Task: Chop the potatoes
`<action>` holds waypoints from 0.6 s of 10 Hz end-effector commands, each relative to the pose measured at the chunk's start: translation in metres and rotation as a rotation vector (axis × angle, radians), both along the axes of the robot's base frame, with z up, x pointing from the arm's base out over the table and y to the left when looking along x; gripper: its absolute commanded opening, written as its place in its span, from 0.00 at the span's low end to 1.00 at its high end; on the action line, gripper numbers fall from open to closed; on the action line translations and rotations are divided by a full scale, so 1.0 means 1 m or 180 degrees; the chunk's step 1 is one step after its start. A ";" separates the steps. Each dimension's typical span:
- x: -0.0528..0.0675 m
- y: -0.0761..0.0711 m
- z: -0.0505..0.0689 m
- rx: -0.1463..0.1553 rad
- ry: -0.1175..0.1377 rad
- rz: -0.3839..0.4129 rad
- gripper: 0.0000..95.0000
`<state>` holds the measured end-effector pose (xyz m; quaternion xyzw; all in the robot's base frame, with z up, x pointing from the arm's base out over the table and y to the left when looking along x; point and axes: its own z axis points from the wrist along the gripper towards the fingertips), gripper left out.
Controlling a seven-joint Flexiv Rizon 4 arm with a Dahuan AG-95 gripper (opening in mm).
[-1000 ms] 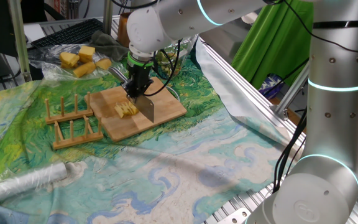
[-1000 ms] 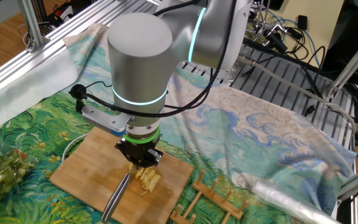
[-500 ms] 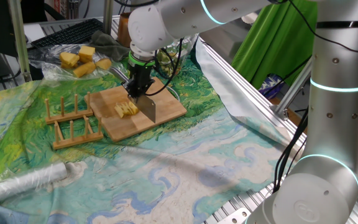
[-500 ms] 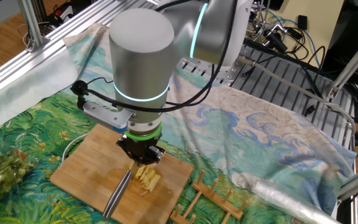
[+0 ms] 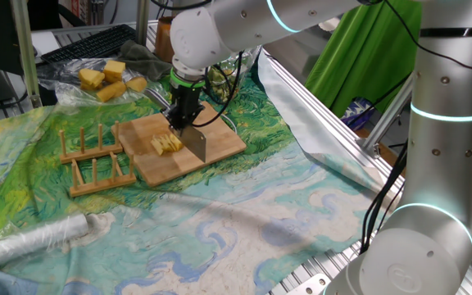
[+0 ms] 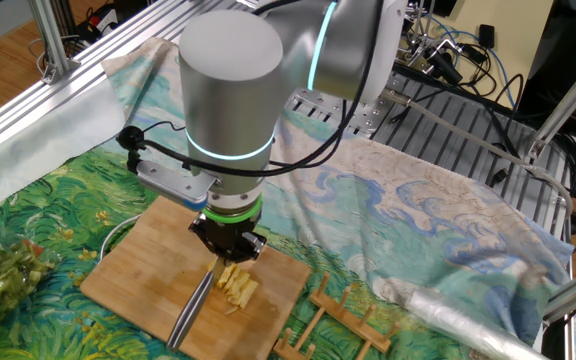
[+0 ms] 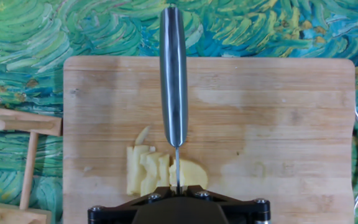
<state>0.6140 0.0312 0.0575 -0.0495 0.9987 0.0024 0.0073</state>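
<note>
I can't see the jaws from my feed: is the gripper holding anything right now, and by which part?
Yes. The gripper is shut on a steel-bladed knife, gripped by the top of its blade, blade down in the pale-yellow potato slices on the wooden board.

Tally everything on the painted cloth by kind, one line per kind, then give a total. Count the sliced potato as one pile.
Cutting board: 1
Knife: 1
Potato slice pile: 1
Wooden rack: 1
Foil roll: 1
Bag of potato chunks: 1
Bag of greens: 1
Total: 7
</note>
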 end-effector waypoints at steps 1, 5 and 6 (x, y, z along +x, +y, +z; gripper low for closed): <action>0.001 0.003 -0.019 0.0032 -0.0022 0.0000 0.00; 0.004 0.004 -0.052 0.0089 -0.0132 -0.0018 0.00; 0.004 0.004 -0.049 0.0099 -0.0126 -0.0023 0.00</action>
